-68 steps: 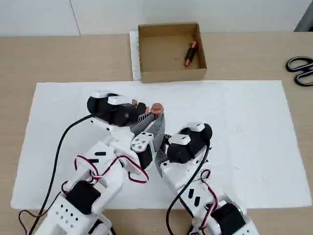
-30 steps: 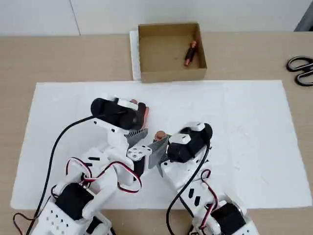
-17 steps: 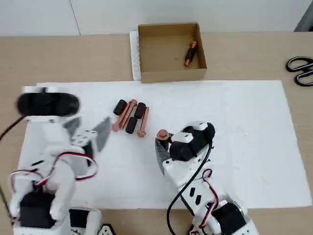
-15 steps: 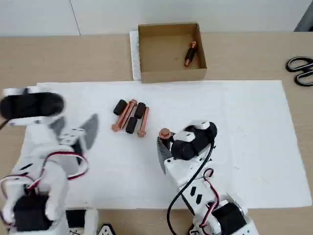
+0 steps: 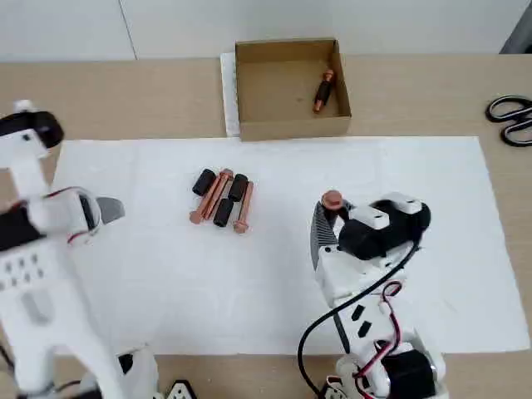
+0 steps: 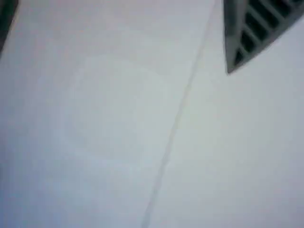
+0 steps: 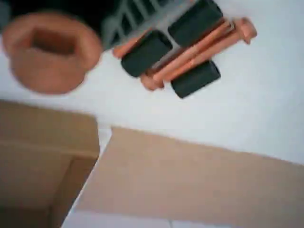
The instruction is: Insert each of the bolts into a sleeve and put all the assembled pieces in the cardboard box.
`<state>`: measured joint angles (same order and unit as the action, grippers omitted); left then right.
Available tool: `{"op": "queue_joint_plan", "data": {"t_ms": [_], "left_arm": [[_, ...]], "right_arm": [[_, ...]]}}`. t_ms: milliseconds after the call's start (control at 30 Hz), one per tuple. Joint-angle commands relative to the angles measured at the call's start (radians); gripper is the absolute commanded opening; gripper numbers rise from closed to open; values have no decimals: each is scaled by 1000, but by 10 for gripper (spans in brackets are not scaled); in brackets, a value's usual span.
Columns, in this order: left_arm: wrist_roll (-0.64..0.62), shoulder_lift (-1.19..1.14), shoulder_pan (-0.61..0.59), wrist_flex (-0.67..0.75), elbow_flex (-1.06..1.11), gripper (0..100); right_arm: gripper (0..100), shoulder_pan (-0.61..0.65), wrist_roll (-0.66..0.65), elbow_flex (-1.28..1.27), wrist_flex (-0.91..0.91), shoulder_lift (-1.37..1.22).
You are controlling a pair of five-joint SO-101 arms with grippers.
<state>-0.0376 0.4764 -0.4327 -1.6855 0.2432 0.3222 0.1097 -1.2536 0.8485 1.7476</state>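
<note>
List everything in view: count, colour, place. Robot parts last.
cardboard box: one, brown, far side of the table.
assembled piece: one, copper and black, inside the box.
loose bolts: three, copper, piled on the sheet in front of the box.
sleeves: three, black, in the same pile.
white sheet: one, covering the table's middle.
scissors: one pair, black, at the table's edge.
held bolt: one, copper, in the right gripper.
right gripper: shut on the held bolt, over the sheet.
left gripper: open, empty, at the sheet's edge.
</note>
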Motion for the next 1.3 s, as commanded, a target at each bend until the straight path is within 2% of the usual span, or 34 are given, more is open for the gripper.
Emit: {"op": "queue_joint_plan", "data": {"t_ms": [0,300,467,767,1000,1267], "left_arm": [[12,-178,41,-32,-82,288],[11,-206,104,-8,-76,288],[15,-206,100,-8,-39,288],[17,-204,100,-5,13,288],[14,-204,100,-8,21,288],[14,-204,104,-5,21,288]], "right_arm": [[2,-16,-64,218,-44,-116],[2,-119,-69,870,-355,-891],[2,-142,-69,1275,-409,-1343],[2,-140,-72,1992,-401,-2135],[3,-139,-72,2349,-401,-2577],[4,-136,-71,2567,-406,-2902]]}}
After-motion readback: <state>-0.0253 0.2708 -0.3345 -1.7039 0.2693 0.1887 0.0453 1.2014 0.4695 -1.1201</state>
